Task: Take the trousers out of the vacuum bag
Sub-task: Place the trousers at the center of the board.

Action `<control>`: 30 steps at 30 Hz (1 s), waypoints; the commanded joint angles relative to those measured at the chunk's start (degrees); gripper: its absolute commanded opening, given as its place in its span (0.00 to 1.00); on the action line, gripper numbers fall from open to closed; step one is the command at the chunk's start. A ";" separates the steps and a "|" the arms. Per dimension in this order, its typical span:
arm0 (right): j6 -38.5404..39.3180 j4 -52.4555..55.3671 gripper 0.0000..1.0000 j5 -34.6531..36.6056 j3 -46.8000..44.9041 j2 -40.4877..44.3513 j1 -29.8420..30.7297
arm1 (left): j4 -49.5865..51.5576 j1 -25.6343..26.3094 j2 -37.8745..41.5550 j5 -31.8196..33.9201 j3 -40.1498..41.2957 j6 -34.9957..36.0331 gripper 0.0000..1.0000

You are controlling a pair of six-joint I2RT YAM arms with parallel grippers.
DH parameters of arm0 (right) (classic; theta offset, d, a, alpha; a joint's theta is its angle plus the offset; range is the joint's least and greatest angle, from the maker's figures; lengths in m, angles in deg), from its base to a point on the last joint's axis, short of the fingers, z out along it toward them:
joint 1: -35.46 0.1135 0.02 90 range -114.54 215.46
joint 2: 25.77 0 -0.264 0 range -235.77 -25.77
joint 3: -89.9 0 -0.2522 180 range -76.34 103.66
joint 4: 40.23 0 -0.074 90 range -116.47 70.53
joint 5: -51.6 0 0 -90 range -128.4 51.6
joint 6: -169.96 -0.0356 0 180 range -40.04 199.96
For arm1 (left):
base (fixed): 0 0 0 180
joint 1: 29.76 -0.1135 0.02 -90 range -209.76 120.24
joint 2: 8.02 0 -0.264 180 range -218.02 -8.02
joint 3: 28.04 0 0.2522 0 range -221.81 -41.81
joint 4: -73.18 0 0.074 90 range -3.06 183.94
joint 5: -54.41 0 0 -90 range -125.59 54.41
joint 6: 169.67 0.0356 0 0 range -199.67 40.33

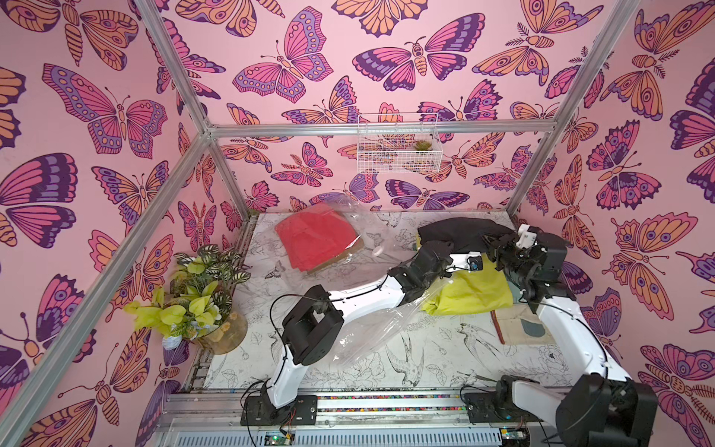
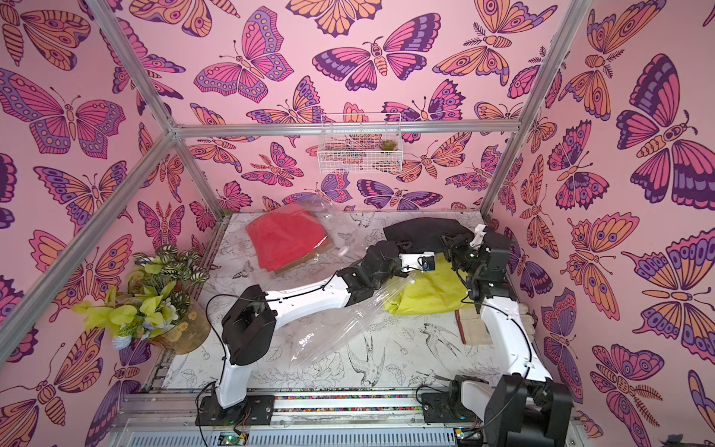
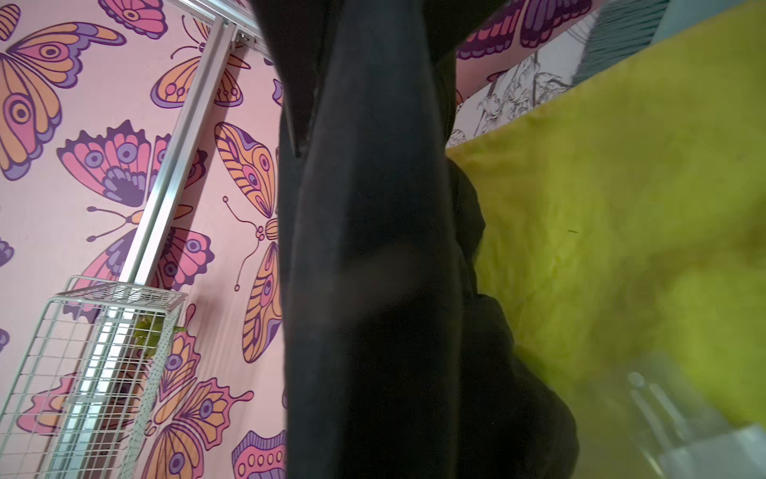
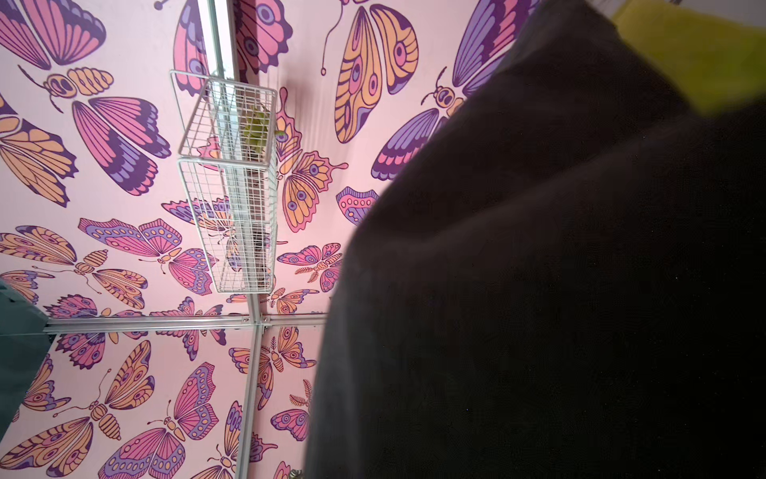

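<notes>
Both grippers hold the black trousers [image 1: 456, 230] [image 2: 418, 230] up over the table's back right. My left gripper [image 1: 435, 242] is shut on the left end and my right gripper [image 1: 499, 242] on the right end. Black cloth [image 3: 373, 249] [image 4: 580, 290] hides the jaws in both wrist views. Below lie the yellow trousers [image 1: 472, 290] [image 3: 621, 186], with teal cloth [image 1: 536, 329] and tan cloth [image 1: 518, 325] beside them. The clear vacuum bag [image 1: 363, 333] stretches from front centre to back left. Its white valve cap [image 1: 377, 251] faces up. Red trousers [image 1: 313, 240] sit inside on a mustard brown pair [image 1: 332, 265].
A potted plant [image 1: 201, 305] stands at the table's left edge. A white wire basket [image 1: 398, 143] hangs on the back wall. Aluminium frame posts [image 1: 541, 154] rise at the back corners. The arms' base rail [image 1: 387, 402] runs along the front.
</notes>
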 commanded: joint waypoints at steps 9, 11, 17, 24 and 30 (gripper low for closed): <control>3.28 -0.43 0.03 2.82 -8.68 5.51 -5.78 | -0.99 6.16 3.53 2.16 10.02 -8.16 0.23; 4.39 1.24 0.06 1.70 -9.84 6.21 -6.70 | -0.99 7.26 4.23 2.48 11.87 -10.05 0.30; 8.48 7.02 0.19 -0.34 -12.21 7.53 -8.03 | -0.76 11.77 4.63 3.73 14.12 -15.00 0.62; 15.32 18.80 0.41 0.55 -12.44 9.75 -9.69 | 2.75 14.90 9.72 4.91 20.68 -29.77 0.81; 19.97 29.66 0.60 4.41 -11.93 11.61 -10.76 | 9.94 15.10 16.92 2.10 23.67 -44.23 0.91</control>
